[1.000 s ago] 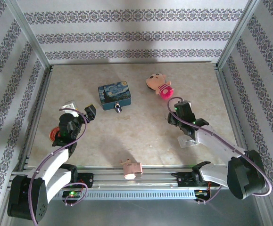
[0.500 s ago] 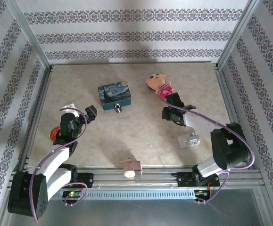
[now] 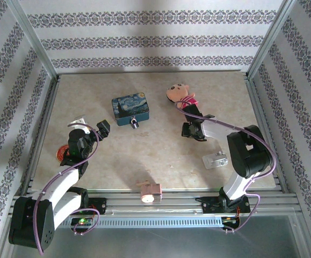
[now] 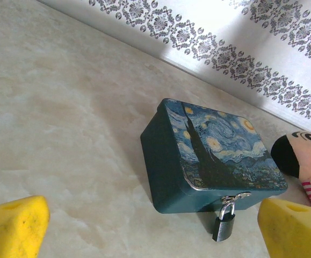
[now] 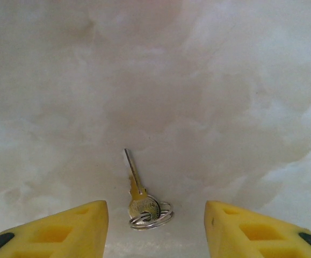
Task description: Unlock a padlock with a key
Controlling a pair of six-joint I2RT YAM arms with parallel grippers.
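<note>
A beige marbled table (image 3: 160, 156) sits inside walls of patterned paper. The left arm is folded low on the left. The left gripper (image 3: 102, 129) faces the blue tin (image 4: 219, 145) with its fingers spread wide, holding nothing. The right arm doubles back on itself, and the right gripper (image 3: 190, 131) points down near the plush doll (image 3: 179, 97). Its jaws are about half apart and empty, one on either side of the key (image 5: 139, 188). The key lies flat, blade pointing away from the wrist, ring nearest it. The padlock (image 4: 223, 226) hangs from the tin's front clasp, its body running toward the near edge. I can't make out its keyhole.
</note>
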